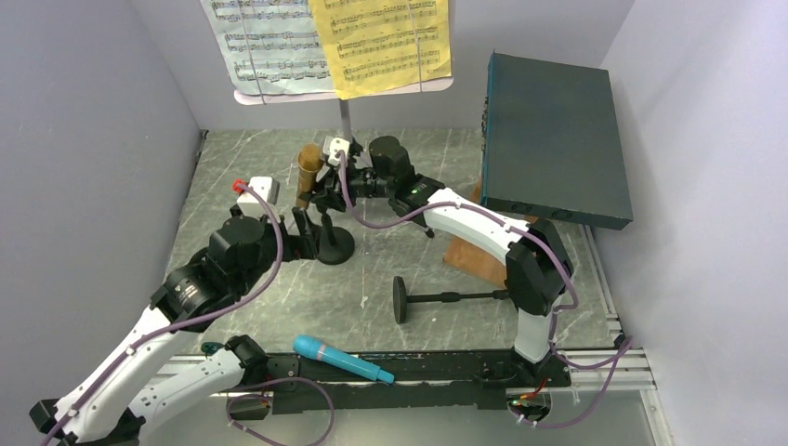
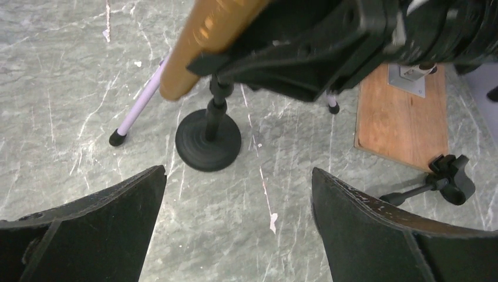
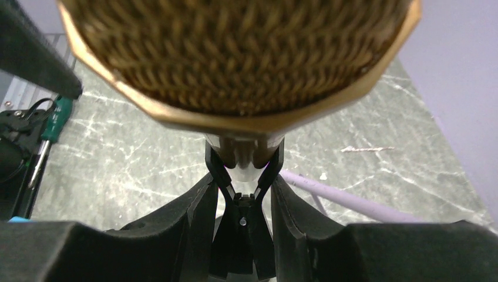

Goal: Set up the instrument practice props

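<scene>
A gold microphone (image 1: 308, 172) (image 2: 199, 47) (image 3: 241, 53) sits tilted in the clip (image 3: 244, 176) of an upright black mic holder (image 1: 335, 249) (image 2: 208, 140). My right gripper (image 1: 327, 190) (image 3: 242, 182) is shut on that clip's handles just below the microphone. My left gripper (image 1: 302, 223) (image 2: 238, 182) hangs open and holds nothing, just to the left of the holder's round base. A second mic holder (image 1: 446, 298) (image 2: 452, 179) lies on its side. The blue microphone (image 1: 342, 360) lies near the front rail. White pages (image 1: 265, 42) and yellow pages (image 1: 381, 42) rest on the music desk (image 1: 279, 96).
A large dark teal box (image 1: 553, 139) leans at the back right over a brown wooden board (image 1: 474, 255) (image 2: 402, 117). The stand's pale tripod legs (image 2: 141, 100) (image 3: 352, 200) spread on the marbled floor close to the holder. Grey walls close in on three sides.
</scene>
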Controlling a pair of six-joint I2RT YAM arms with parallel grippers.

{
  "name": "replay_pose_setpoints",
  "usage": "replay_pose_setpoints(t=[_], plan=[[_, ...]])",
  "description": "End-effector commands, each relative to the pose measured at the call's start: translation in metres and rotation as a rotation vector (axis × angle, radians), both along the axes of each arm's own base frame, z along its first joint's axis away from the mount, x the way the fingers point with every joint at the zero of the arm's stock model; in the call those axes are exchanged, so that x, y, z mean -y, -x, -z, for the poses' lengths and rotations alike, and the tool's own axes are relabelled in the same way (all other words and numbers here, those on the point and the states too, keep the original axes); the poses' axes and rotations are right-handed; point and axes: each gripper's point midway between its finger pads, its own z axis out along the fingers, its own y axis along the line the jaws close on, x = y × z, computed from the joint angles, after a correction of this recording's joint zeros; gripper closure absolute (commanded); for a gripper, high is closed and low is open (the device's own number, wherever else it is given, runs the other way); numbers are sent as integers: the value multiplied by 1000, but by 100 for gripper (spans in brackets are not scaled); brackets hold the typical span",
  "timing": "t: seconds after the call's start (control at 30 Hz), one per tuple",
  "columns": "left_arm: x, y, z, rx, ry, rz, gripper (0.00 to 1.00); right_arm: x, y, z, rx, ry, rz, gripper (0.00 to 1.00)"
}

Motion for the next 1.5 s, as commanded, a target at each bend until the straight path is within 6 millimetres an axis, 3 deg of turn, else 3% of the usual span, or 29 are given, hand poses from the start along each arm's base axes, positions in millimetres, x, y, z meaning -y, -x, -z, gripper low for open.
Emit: replay_pose_setpoints(t=[0.0,0.13,0.23,0.3,0.43,0.5,0.63,0.77,0.9,1.0,1.1,1.33,1.47], plan=[[0,-15,-29,40,50,4,1,25,34,115,-312,263,-34,77],[-3,-23,-37,43,120,25,4,29,33,125,-310,279,-16,77],[-4,-20,-43,66,129,36,3,30,29,119,-286,248,15,72],[-1,-16,-47,78,137,60,2,27,29,107,-280,211,18,61],[-2,-14,-44,64,135,61,1,18,27,69,-266,104,18,60],[-7,-15,-34,45,131,27,1,19,24,57,-262,70,44,63],[-1,-14,-1,15,172,31,5,29,14,20,-220,-17,149,77],[12,-20,36,16,237,57,14,33,21,-8,-215,-102,147,80],[25,-35,75,110,291,87,17,31,19,-11,-219,-124,156,84],[39,-43,85,271,321,173,28,31,18,-15,-217,-146,164,85],[42,-56,108,267,256,174,31,32,20,-24,-209,-171,157,85],[53,-86,123,335,181,165,29,32,24,-44,-201,-213,136,85],[51,-99,143,330,149,113,47,31,28,-61,-191,-244,122,86]])
